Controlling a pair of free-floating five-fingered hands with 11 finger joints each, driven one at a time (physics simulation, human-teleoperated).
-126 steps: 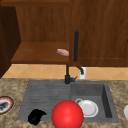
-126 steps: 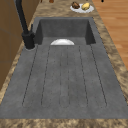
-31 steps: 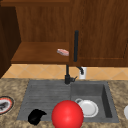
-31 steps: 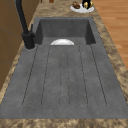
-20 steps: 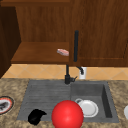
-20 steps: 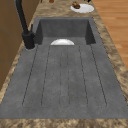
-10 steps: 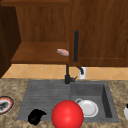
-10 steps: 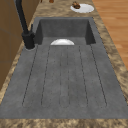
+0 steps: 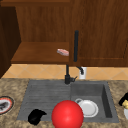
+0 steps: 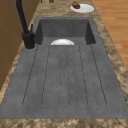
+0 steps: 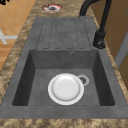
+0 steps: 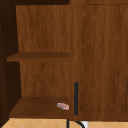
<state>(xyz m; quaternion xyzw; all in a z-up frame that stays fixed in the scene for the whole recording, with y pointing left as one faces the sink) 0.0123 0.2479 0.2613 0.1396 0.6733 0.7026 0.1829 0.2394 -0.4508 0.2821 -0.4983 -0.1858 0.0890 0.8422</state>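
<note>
My left hand [image 9: 35, 116] hovers in front of the counter, clear of the grey drainboard [image 9: 45, 96], fingers relaxed, holding nothing. A black bit of hand [image 11: 3, 1] shows at the top left corner of the right side view. My right hand [image 9: 123, 99] sits at the picture's right edge, holding a yellow item [image 9: 126, 104]. A big red ball [image 9: 67, 114] is close to the front camera. In the basin lies a white plate [image 11: 65, 88].
The black faucet [image 9: 67, 75] stands behind the sink. A red-rimmed plate [image 9: 3, 105] lies on the left counter. A white plate [image 10: 83, 8] with a brown item [image 10: 75, 4] is on the right counter. A pink item [image 9: 63, 52] rests on the open shelf.
In the left side view the dark shape over the far plate has drawn away, leaving the brown item on it. The left hand and red ball have not moved.
</note>
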